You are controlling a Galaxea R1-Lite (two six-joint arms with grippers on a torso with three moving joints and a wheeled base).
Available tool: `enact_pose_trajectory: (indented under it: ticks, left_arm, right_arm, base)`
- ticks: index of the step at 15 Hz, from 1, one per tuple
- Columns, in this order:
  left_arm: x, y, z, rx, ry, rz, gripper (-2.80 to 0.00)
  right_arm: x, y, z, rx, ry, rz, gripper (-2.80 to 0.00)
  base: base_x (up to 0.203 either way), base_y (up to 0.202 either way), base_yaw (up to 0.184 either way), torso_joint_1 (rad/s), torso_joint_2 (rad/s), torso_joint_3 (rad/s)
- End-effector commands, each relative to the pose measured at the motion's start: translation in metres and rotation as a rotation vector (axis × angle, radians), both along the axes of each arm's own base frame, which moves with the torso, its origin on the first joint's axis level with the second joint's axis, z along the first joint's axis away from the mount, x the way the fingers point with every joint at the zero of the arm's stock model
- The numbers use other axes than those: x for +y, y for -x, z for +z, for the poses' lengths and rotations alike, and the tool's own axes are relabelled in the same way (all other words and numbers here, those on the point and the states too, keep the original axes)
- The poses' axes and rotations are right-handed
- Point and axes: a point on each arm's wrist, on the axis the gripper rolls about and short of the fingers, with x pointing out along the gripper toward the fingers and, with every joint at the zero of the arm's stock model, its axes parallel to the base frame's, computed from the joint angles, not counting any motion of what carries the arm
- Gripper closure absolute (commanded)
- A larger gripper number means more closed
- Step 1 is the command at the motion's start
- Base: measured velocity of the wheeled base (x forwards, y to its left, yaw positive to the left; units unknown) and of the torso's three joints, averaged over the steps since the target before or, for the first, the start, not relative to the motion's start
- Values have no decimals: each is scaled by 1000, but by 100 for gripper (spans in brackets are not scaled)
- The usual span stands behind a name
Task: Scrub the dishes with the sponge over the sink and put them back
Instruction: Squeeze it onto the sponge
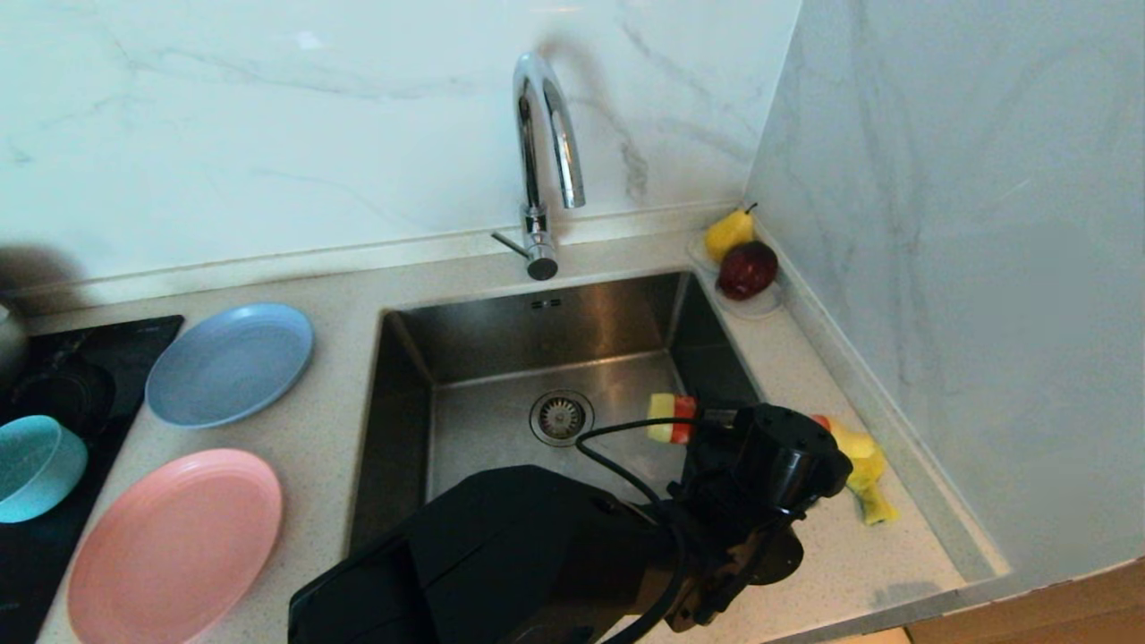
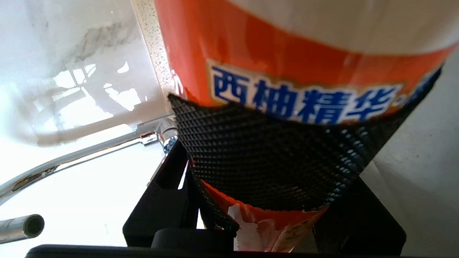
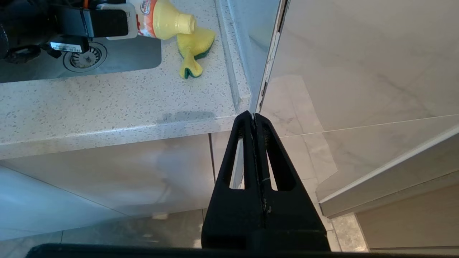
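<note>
My left gripper (image 1: 716, 420) pinches the tipped orange-and-yellow plastic detergent bottle (image 1: 671, 419), nozzle over the bent yellow-green sponge (image 1: 869, 487), presumably to dose it.

It was a home kitchen: a steel sink (image 1: 501, 358) with a chrome tap (image 1: 544, 161) sat in a speckled counter (image 1: 331, 429) beside a black hob (image 1: 54, 376), with marble walls (image 1: 268, 116) behind.

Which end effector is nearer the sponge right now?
Left. The left end effector, gripping a detergent bottle, is beside the sponge; the right end effector hangs off the counter's front edge.
</note>
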Motion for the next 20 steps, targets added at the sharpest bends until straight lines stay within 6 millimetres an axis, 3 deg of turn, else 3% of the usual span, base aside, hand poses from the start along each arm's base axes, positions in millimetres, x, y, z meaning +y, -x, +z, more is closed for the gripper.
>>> enact_pose_trajectory:
  ticks: [1,9,20]
  left_arm:
    - [2,1,2,-2,-10,6,0]
    - [6,2,17,-30,35,7,0]
    - [15,8,3,-15,-23,3,0]
  right_arm:
    - [0,0,0,1,0,1,0]
    - [0,0,0,1,0,1,0]
    - [0,0,0,1,0,1,0]
  base:
    - [0,0,0,0,0,0]
    - [0,0,0,0,0,0]
    - [0,0,0,0,0,0]
